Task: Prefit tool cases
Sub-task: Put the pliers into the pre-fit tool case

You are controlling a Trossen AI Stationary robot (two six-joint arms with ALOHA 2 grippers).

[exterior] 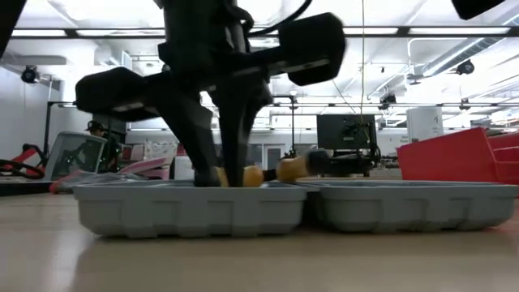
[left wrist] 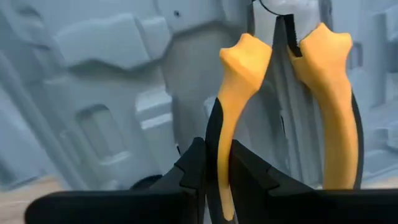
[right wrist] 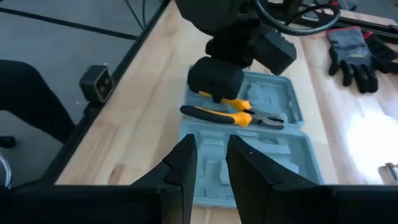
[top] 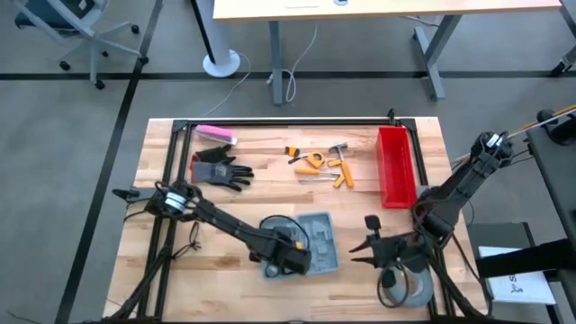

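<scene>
tool case [top: 317,241] under left hand [top: 290,255] — open

- The tool case [top: 317,241] is grey-blue plastic with rounded corners, lying flat and opened out, both hinged halves side by side.
- Moulded tool slots face up inside.
- It sits near the table's front edge, about midway along it.
</scene>
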